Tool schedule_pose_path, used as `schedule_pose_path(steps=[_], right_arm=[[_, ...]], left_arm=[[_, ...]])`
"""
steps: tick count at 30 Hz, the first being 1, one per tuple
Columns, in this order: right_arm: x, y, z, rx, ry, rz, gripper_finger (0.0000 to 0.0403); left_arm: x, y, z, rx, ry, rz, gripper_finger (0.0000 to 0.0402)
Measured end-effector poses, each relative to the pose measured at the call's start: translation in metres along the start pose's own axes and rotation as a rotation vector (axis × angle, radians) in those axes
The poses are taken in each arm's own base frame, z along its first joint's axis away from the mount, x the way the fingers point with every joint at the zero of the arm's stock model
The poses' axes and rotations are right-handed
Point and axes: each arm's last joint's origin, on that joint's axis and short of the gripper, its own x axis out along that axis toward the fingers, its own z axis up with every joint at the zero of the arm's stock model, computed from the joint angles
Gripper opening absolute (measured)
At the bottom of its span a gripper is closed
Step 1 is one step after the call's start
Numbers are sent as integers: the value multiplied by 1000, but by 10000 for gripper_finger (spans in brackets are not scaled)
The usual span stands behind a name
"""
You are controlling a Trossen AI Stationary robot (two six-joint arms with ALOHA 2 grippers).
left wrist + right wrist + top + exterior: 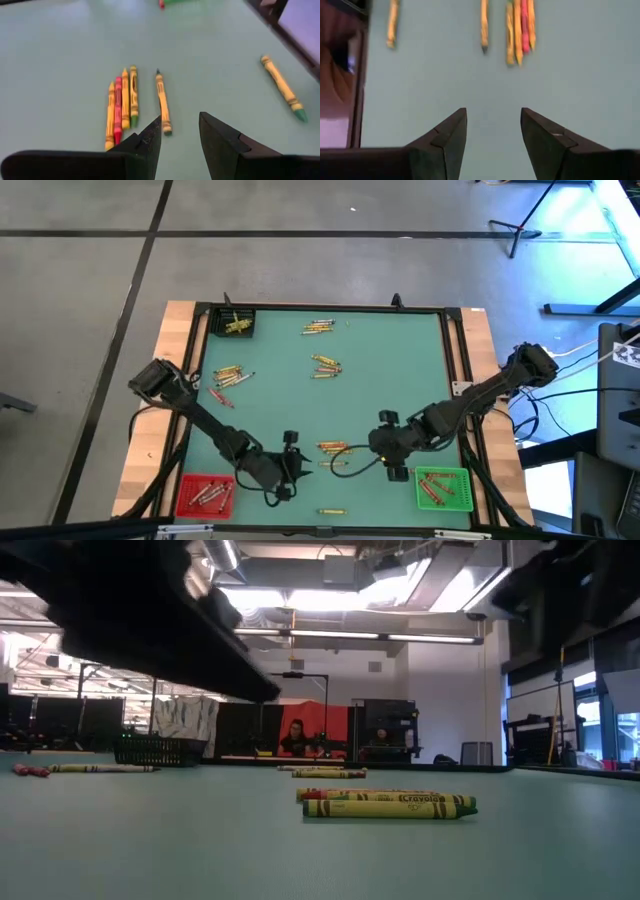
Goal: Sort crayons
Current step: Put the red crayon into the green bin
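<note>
The crayons (122,107) lie on the counter (60,60) just ahead of the left hand (180,131), which is released and holds nothing. The right hand (494,131) is released too. They are light, stiff, brittle sticks; take one across its middle. One wrapper (388,806) reads "Crayola".
</note>
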Motion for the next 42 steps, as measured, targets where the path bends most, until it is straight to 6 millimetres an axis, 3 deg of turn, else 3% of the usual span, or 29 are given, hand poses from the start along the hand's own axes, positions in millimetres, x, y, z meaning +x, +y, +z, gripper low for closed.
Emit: schedule_pose_path(steps=[4, 11, 24, 30, 42], right_arm=[[-9, 2, -5, 94, 101, -9, 184], [-2, 3, -12, 220, 264, 67, 184], [57, 12, -27, 339, 609, 75, 184], [87, 11, -31, 399, 674, 37, 184], [105, 8, -42, 427, 795, -21, 181]], left_arm=[[-8, 19, -20, -77, -162, -44, 115], [-29, 40, -39, -215, -393, -83, 115], [-29, 33, -34, -182, -403, -97, 115], [-29, 34, -34, -183, -403, -96, 115], [-28, 34, -34, -186, -403, -93, 115]])
